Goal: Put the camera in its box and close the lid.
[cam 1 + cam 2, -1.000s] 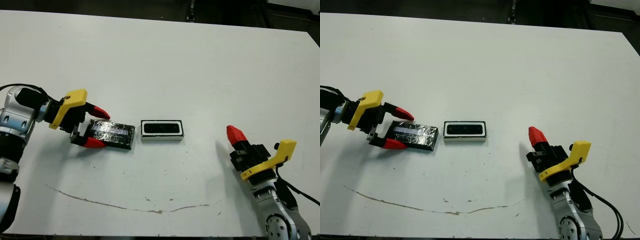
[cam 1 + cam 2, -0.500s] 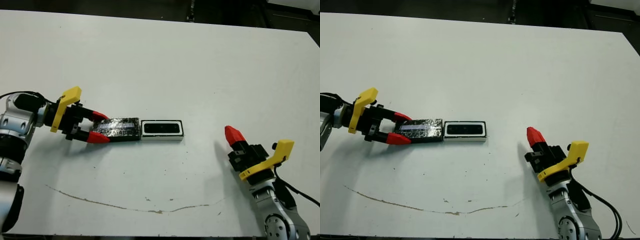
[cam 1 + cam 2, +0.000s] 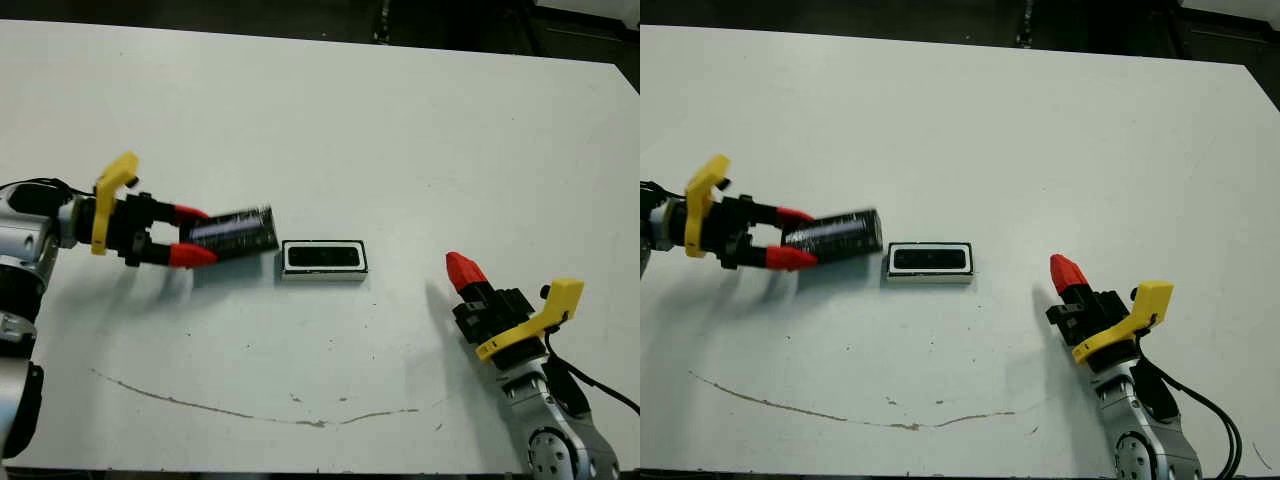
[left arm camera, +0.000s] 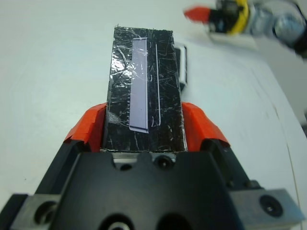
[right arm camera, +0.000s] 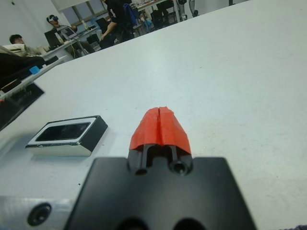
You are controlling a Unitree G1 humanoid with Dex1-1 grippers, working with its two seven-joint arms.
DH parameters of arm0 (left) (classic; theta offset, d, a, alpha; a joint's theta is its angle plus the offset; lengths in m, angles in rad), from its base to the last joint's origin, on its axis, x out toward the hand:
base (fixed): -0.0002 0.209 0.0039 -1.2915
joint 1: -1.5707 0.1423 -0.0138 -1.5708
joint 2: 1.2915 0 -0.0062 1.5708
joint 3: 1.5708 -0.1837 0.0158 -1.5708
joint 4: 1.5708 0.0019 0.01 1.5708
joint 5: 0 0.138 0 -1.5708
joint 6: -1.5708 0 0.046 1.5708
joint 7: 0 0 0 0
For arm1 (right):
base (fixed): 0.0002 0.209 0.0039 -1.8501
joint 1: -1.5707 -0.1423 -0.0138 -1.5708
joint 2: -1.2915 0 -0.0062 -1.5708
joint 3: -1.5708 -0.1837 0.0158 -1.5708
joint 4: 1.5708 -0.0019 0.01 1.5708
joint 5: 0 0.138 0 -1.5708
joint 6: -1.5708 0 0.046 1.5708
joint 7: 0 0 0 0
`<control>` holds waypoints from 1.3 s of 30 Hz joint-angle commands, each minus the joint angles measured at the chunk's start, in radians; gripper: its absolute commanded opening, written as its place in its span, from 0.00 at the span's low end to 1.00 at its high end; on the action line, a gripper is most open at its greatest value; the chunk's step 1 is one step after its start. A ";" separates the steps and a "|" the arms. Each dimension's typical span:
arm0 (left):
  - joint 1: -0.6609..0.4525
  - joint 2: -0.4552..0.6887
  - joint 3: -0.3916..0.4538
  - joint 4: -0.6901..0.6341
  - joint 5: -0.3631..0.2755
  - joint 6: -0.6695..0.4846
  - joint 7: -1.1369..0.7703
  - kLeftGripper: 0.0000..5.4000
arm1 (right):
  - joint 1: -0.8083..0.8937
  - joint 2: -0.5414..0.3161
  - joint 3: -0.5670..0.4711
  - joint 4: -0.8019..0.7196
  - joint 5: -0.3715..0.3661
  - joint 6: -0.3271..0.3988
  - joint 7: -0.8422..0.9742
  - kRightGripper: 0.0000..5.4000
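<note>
Right gripper (image 3: 462, 268) sits lower right of the frame, red fingertips pressed together, empty. Box (image 3: 323, 258) lies mid-frame with the camera (image 3: 323, 257) inside. Left gripper (image 3: 192, 233) at left clamps the lid (image 3: 235, 232), raised beside the box.

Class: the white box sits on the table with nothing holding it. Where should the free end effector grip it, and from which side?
Grip the box across its two long walls, coming from above. It lies flat and narrow, so the right end effector could likely span it; its short ends lie farther apart.
</note>
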State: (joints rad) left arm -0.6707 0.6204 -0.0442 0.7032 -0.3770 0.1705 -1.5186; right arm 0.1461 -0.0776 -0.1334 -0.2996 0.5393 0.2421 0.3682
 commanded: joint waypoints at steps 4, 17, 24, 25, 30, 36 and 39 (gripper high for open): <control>0.102 -0.024 0.061 -0.163 -0.045 0.085 0.070 0.59 | 0.010 -0.014 -0.005 0.002 -0.003 0.013 -0.009 0.00; 0.131 -0.071 0.026 -0.272 -0.046 0.138 0.082 0.59 | 0.011 -0.014 -0.003 0.001 0.000 0.015 -0.006 0.00; 0.121 -0.104 -0.008 -0.242 -0.019 0.087 0.075 0.59 | 0.013 -0.015 -0.002 0.004 -0.002 0.011 -0.005 0.00; 0.118 -0.108 -0.014 -0.234 -0.015 0.086 0.076 0.59 | 0.013 -0.014 -0.002 0.004 -0.001 0.010 -0.005 0.00; 0.102 -0.131 -0.037 -0.195 0.007 0.075 0.076 0.59 | 0.018 -0.014 -0.001 0.000 -0.007 0.010 -0.010 0.00; 0.101 -0.164 -0.048 -0.182 0.036 0.054 0.112 0.59 | 0.018 -0.011 -0.002 0.003 0.001 0.012 -0.007 0.00; 0.098 -0.179 -0.055 -0.175 0.044 0.038 0.107 0.59 | 0.021 -0.011 0.000 -0.002 -0.006 0.013 -0.014 0.00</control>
State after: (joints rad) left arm -0.5600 0.4491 -0.0904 0.5163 -0.3471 0.2225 -1.4103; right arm 0.1508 -0.0778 -0.1289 -0.3001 0.5370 0.2423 0.3660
